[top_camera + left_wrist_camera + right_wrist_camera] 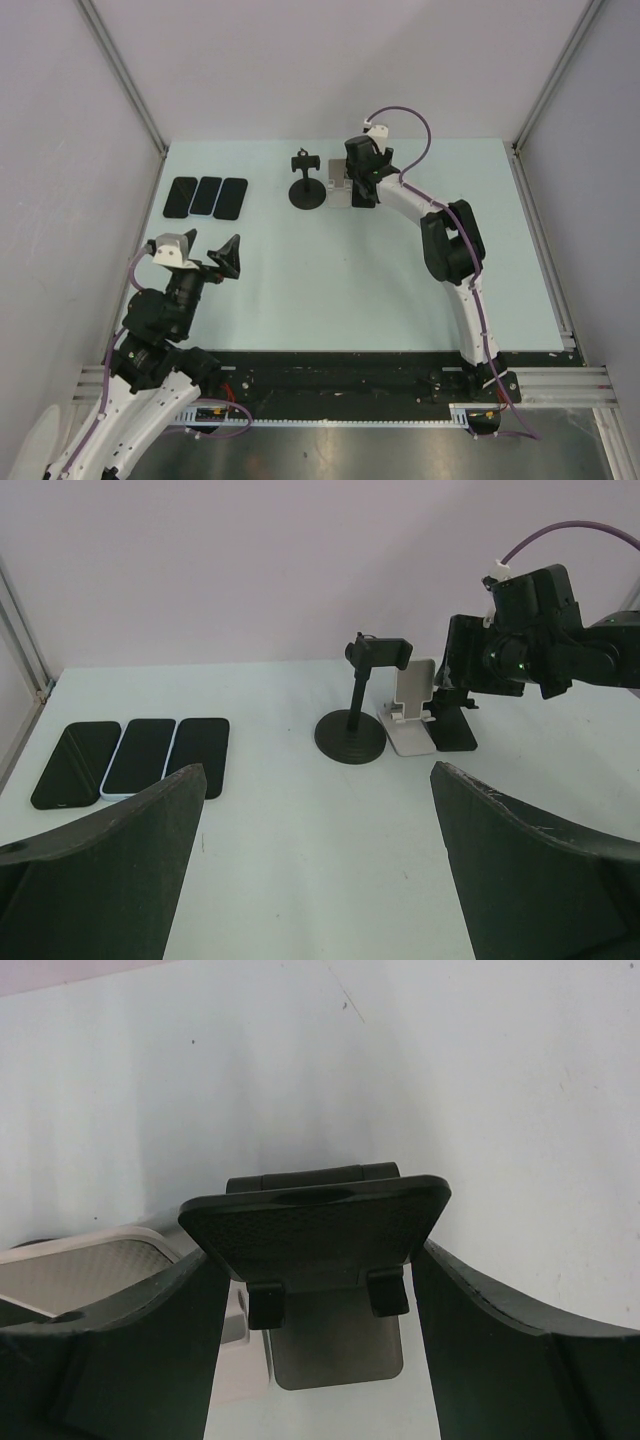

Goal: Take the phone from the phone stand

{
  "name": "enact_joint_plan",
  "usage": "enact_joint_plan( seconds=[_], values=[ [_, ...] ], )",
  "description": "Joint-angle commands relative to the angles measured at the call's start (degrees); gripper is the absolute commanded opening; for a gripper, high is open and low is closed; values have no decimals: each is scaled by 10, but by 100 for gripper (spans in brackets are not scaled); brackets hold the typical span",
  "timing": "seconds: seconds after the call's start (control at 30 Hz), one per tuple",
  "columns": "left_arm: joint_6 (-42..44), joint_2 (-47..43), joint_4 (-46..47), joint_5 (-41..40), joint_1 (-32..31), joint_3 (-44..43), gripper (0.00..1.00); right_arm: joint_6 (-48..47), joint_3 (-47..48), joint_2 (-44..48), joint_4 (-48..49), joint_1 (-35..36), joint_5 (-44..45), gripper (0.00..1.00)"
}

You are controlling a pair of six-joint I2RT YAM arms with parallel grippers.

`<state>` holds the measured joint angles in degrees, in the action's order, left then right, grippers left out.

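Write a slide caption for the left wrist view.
Three phones lie flat at left; right gripper closed on black stand, next to white stand and pole stand.

I run two arms of one build: the left arm (150, 340) and right arm (452, 255) have black joint housings between white link shells. A purple cable (570, 526) trails along each. White camera caps (172, 247) top the wrists. The fingers (530, 870) are matte black wedges, lightly scuffed. A green light (519, 665) glows on the right wrist.

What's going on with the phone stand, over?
Left tool open, hanging back. Right tool closed on black stand. Three phones flat at left. White stand close beside.
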<state>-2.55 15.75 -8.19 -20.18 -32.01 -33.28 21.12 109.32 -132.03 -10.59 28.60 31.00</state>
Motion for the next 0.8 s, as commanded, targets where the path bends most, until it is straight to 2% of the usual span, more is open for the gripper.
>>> enact_joint_plan(
  seconds=[0.0, 0.17, 0.27, 0.37, 0.4, 0.5, 0.77],
  values=[
    [13, 4, 19, 5, -3, 6, 100, 29, 25, -10, -6, -5, 3, 10],
    [14, 4, 18, 8, -3, 6, 100, 30, 8, -8, -3, -11, -19, 13],
    [13, 4, 18, 9, -3, 6, 100, 14, 2, -6, 9, -14, -43, 18],
    [14, 5, 19, 9, -3, 5, 100, -3, -2, -4, 28, -15, -63, 28],
    [14, 5, 19, 10, -3, 6, 100, -8, -2, -4, 29, -15, -66, 35],
    [15, 8, 19, 11, -3, 7, 100, -13, -4, -2, 30, -16, -69, 48],
    [15, 12, 18, 14, -3, 7, 100, -24, -31, 31, 51, -15, -52, 67]
  ],
)
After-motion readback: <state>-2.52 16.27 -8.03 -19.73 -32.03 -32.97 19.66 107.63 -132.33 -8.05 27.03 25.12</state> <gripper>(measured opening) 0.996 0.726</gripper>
